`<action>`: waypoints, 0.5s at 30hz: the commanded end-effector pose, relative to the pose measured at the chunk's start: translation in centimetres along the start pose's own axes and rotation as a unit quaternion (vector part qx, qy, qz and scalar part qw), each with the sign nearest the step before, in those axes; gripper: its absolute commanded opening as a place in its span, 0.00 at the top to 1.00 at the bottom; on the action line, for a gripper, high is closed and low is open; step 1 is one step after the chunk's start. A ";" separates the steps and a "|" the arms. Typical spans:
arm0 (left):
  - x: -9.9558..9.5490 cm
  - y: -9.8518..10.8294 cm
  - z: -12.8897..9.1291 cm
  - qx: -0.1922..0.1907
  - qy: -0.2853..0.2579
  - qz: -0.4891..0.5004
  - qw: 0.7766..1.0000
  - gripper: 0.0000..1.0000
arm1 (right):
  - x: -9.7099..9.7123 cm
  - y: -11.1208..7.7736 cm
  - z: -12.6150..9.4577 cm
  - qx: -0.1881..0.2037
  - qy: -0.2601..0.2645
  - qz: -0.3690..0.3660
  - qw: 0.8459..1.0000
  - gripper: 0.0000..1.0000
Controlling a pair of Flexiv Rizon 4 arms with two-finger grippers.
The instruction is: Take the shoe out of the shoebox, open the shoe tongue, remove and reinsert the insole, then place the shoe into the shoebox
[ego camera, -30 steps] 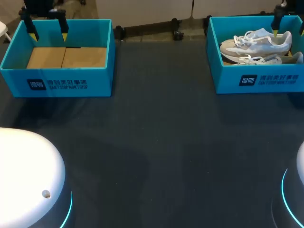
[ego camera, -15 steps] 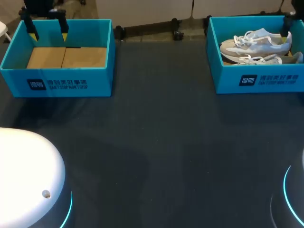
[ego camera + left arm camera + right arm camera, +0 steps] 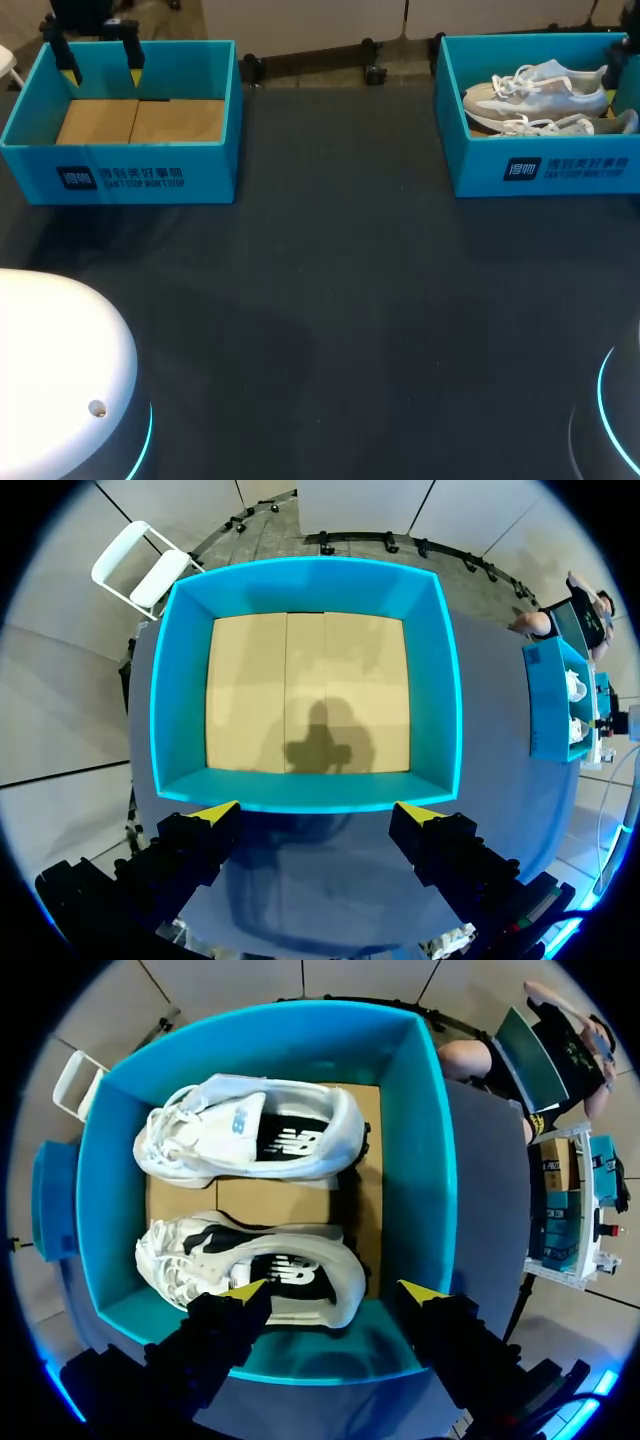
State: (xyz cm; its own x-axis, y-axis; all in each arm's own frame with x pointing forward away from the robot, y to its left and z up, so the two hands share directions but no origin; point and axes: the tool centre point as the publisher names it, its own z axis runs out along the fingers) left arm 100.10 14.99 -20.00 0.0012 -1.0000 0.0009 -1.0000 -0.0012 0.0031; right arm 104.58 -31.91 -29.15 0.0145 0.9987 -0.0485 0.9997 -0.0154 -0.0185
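A pair of white sneakers [image 3: 250, 1140] lies sideways in the teal shoebox [image 3: 418, 1160] on the desk [image 3: 340, 300]. The right claw [image 3: 333, 1292] hangs above them, spread wide and holding nothing. The left claw [image 3: 318, 815], equally spread and bare, hangs over a second shoebox [image 3: 180, 680].

A dark grey tabletop [image 3: 340, 300] spreads across the view. At its far left stands an open teal box [image 3: 120, 170] with a tan cardboard floor.
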 end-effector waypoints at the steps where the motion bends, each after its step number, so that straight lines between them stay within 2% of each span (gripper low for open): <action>1: 0.0 0.0 0.0 0.000 0.000 0.000 1.000 0.00 | -0.3 -0.9 0.4 0.001 0.005 0.006 1.000 0.16; 8: 0.0 0.0 0.0 0.000 0.000 0.000 1.000 0.00 | -0.2 -1.9 1.5 0.008 0.008 0.006 1.000 0.24; 15: 0.0 0.0 0.0 0.000 0.000 0.000 1.000 0.00 | -0.3 -2.0 2.6 0.015 0.013 0.009 1.000 0.21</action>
State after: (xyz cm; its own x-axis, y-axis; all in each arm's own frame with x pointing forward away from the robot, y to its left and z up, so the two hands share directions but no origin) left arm 100.10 14.98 -20.00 0.0011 -1.0000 0.0009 -1.0000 -0.0011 0.0031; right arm 102.48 -32.20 -31.34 0.0324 0.9991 -0.0257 0.9983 -0.0336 -0.0483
